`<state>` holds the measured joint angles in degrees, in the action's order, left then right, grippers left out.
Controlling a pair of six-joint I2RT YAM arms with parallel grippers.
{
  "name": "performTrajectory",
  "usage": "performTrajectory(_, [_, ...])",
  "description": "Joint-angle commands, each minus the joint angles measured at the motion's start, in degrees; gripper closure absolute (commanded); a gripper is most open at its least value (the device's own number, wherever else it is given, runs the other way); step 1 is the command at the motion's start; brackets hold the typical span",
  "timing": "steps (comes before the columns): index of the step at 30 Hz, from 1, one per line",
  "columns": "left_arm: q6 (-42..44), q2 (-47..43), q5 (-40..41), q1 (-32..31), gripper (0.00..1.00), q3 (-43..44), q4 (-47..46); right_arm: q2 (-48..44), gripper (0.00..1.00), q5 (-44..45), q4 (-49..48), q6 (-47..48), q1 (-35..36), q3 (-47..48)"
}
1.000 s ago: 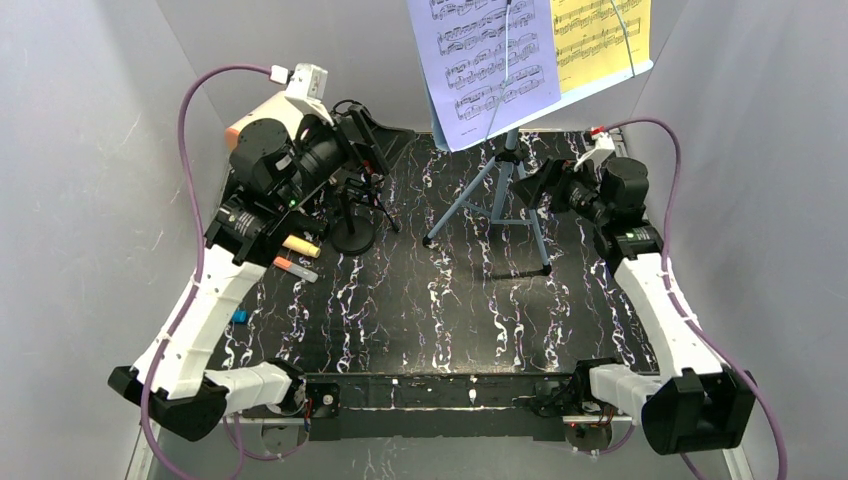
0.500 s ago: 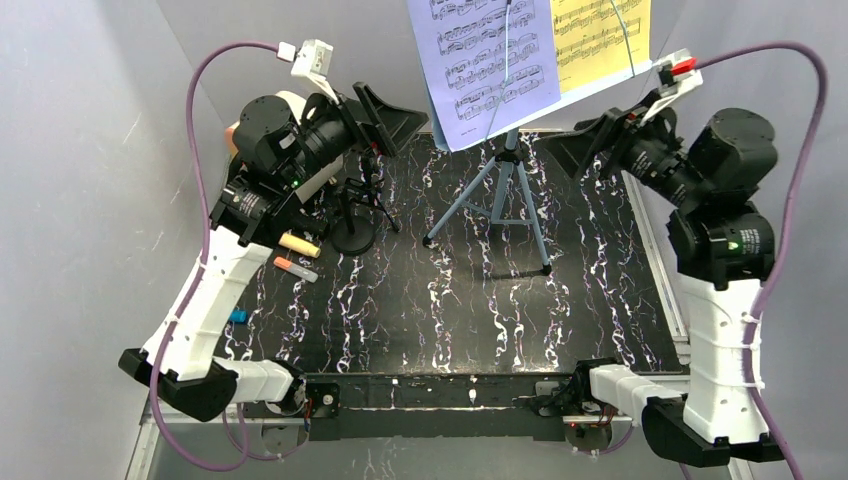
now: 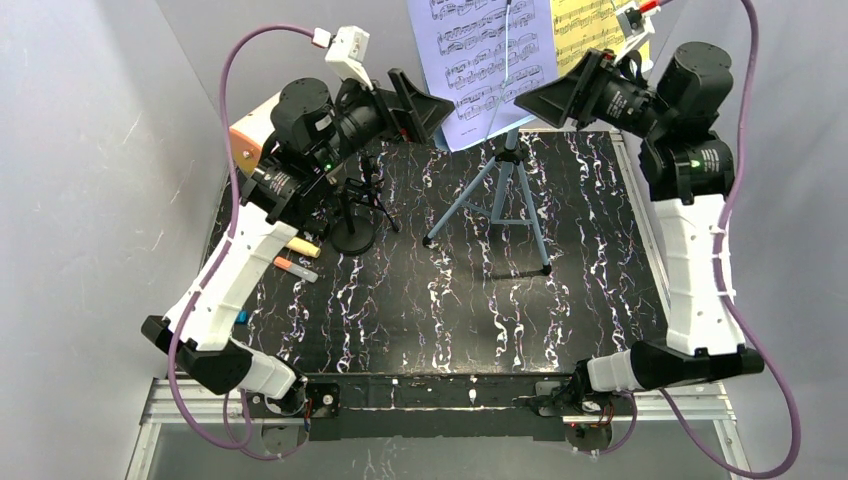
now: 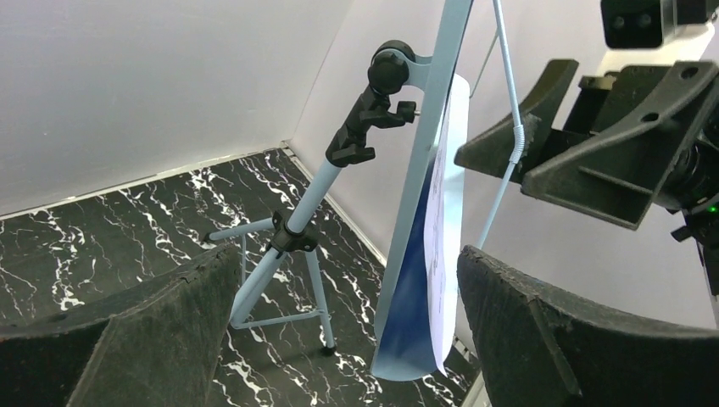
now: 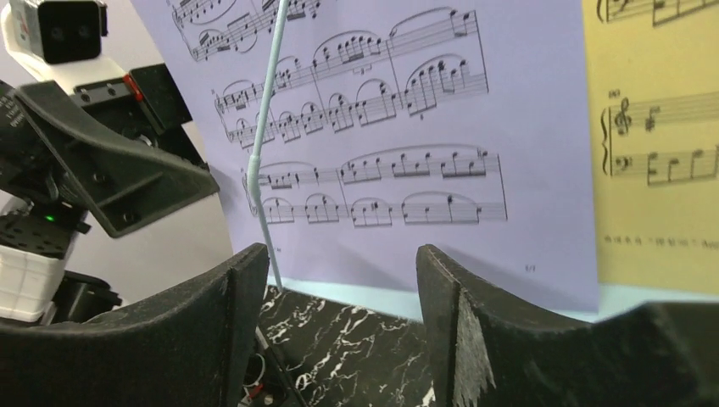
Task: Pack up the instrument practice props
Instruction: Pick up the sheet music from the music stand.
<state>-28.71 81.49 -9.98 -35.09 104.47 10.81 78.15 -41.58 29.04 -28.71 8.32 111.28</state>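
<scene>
The blue tripod music rack (image 3: 497, 196) stands mid-table and holds a lavender score sheet (image 3: 488, 62) and a yellow score sheet (image 3: 588, 38). My left gripper (image 3: 425, 108) is open and empty, raised just left of the lavender sheet, apart from it. In its wrist view (image 4: 348, 254) the rack (image 4: 421, 212) is edge-on between the fingers. My right gripper (image 3: 547, 97) is open and empty in front of the rack's lower edge, facing the lavender sheet (image 5: 381, 127) in its wrist view (image 5: 337, 254). Two black mic poles (image 3: 353, 232) stand at the left, by a cream microphone (image 3: 300, 246) and a silver-headed microphone (image 3: 296, 268).
A big cream block with an orange face (image 3: 254, 135) sits at the back left behind my left arm. A small blue item (image 3: 238, 317) lies at the table's left edge. Grey walls close in on three sides. A thin wire clip (image 5: 268, 127) crosses the lavender sheet.
My right arm has risen to the rack's height. My right gripper swung up to the rack's lower edge; my left gripper moved up and right toward the lavender sheet.
</scene>
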Motion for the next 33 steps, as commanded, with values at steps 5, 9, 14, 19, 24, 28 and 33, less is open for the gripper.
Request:
performTrajectory(5, [3.88, 0.75, 5.46, -3.67, 0.03, 3.05, -0.88, 3.07, 0.31, -3.84, -16.13, -8.36, 3.63, 4.14])
performTrajectory(9, [5.31, 1.42, 8.54, -4.69, 0.03, 3.38, -1.08, 6.41, 0.33, -2.12, -16.2, -7.61, 7.46, 7.85])
performTrajectory(14, [7.43, 2.13, 11.71, -5.19, 0.04, 3.84, -1.1, 8.81, 0.38, 1.47, -15.76, -5.95, 9.7, 9.92])
performTrajectory(19, [8.89, 2.89, 13.62, -5.23, 0.06, 4.57, -1.17, 9.04, 0.49, 4.34, -16.22, -4.69, 9.76, 9.82])
performTrajectory(24, [8.96, 4.46, 13.89, -5.24, 0.07, 6.2, -1.61, 8.83, 0.65, 5.83, -16.21, -3.77, 9.77, 9.23])
performTrajectory(28, [8.98, 5.15, 14.42, -5.26, 0.07, 6.71, -2.59, 7.51, 0.77, 6.74, -17.4, -3.55, 9.79, 6.72])
performTrajectory(33, [11.42, 3.86, 18.01, -5.33, 0.12, 5.0, -2.64, 5.98, 0.9, 8.41, -17.7, -2.32, 9.79, 4.74])
